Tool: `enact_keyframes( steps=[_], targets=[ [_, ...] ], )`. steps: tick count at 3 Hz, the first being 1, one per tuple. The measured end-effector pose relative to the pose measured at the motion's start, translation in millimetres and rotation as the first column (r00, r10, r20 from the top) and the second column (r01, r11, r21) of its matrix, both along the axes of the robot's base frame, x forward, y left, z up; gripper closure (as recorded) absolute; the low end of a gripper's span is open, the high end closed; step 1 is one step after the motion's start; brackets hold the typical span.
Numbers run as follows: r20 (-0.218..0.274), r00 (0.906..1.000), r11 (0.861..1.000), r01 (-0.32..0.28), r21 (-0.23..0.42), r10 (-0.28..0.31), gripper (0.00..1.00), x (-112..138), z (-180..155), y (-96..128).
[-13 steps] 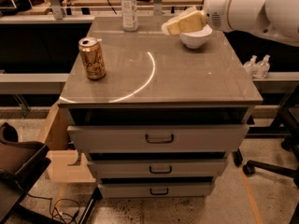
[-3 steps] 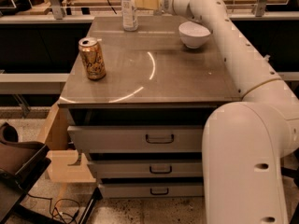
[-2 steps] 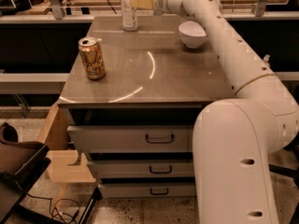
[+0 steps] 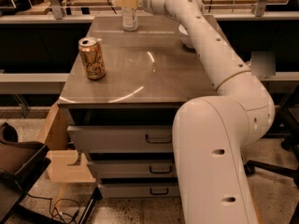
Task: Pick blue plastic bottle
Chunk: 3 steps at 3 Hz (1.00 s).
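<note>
In the camera view, which is the only one you have, the blue plastic bottle (image 4: 130, 17) stands upright at the far edge of the cabinet top (image 4: 140, 78), a little left of the middle. The arm (image 4: 205, 36) reaches across the whole top from the near right side. In my judgement it is stretched like this because the bottle is at the back, so the reach is long.

The gripper (image 4: 122, 1) is at the upper part of the bottle, touching it or just in front of it, and it points to the left. It probably comes in high and from the side in order to pass above the white bowl (image 4: 184, 35), which sits near the bottle on the right and is half hidden by the arm. Whether the gripper is wide, narrow or already holding the bottle, you cannot tell here.

The gold can (image 4: 92, 58) is well apart, near the front left, and it should not disturb you.

The bottle itself is slim and of blue plastic, with a whitish label around its body. It is narrow and looks light, so I think it can tip easily if it is pushed.
</note>
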State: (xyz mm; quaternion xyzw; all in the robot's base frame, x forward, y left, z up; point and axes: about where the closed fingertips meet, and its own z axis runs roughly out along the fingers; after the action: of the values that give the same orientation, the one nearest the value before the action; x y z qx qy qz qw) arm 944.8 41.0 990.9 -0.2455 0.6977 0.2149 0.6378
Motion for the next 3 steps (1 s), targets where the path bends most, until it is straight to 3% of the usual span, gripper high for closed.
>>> enact_keyframes(
  steps=[1,2,3],
  targets=[
    [-0.012,0.9998,0.999,0.013,0.041,-0.013,0.00,13,-9,15],
    [-0.052,0.9960,0.997,0.073,0.012,-0.072,0.00,26,-28,12],
    [-0.054,0.9958,0.997,0.075,0.013,-0.074,0.00,26,-27,11]
  ],
)
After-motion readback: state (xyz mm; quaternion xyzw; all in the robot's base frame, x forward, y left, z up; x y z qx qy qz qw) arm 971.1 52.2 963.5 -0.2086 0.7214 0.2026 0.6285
